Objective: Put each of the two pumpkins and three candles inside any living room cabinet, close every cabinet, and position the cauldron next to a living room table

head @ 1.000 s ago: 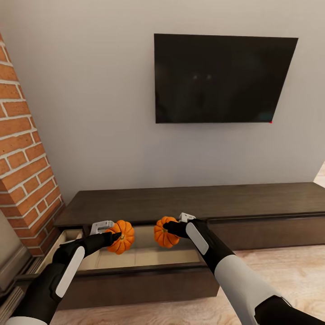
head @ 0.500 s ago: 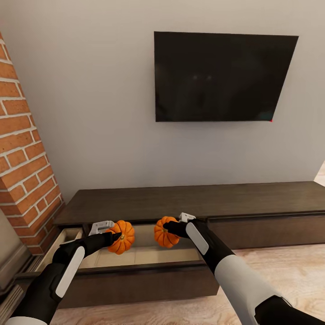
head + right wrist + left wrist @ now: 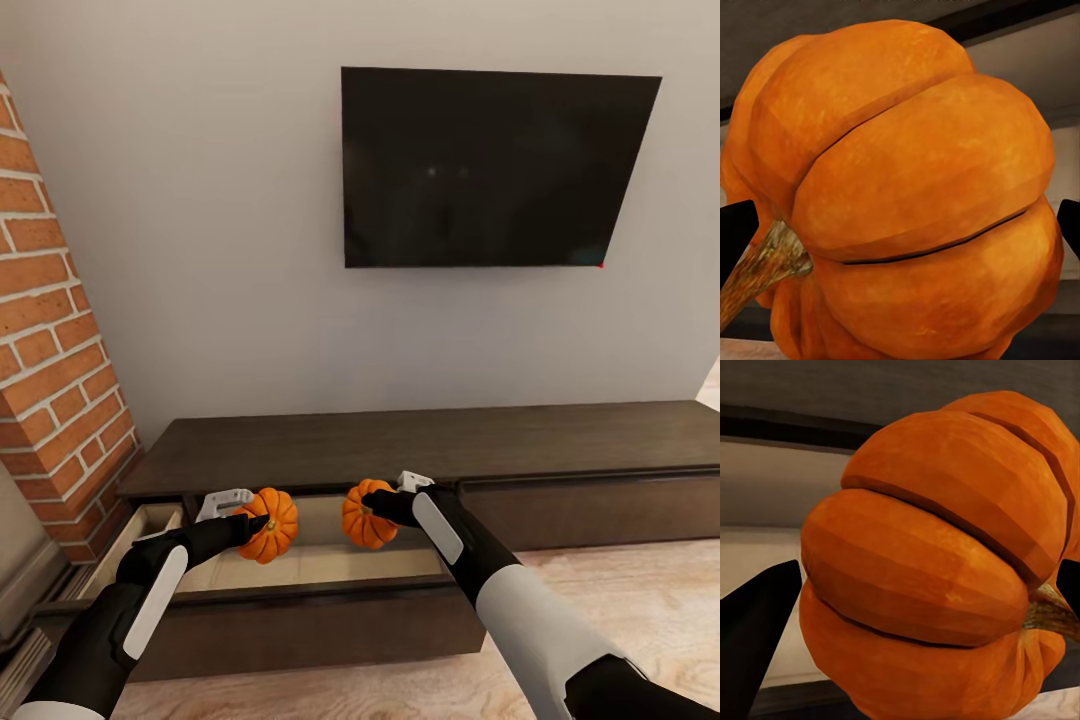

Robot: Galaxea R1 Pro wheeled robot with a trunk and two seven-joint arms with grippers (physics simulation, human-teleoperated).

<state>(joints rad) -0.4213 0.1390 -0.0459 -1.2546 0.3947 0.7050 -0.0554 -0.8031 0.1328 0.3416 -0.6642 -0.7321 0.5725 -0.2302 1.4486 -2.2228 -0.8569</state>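
The left gripper [image 3: 250, 522] has its jaws closed on one pumpkin [image 3: 267, 524], and the right gripper [image 3: 385, 505] has its jaws closed on the other pumpkin [image 3: 366, 515]. Both arms reach forward and inward, holding the two pumpkins side by side, apart, above the pale inside of the open drawer [image 3: 300, 568] of the cabinet [image 3: 420, 445] under the TV [image 3: 490, 165].
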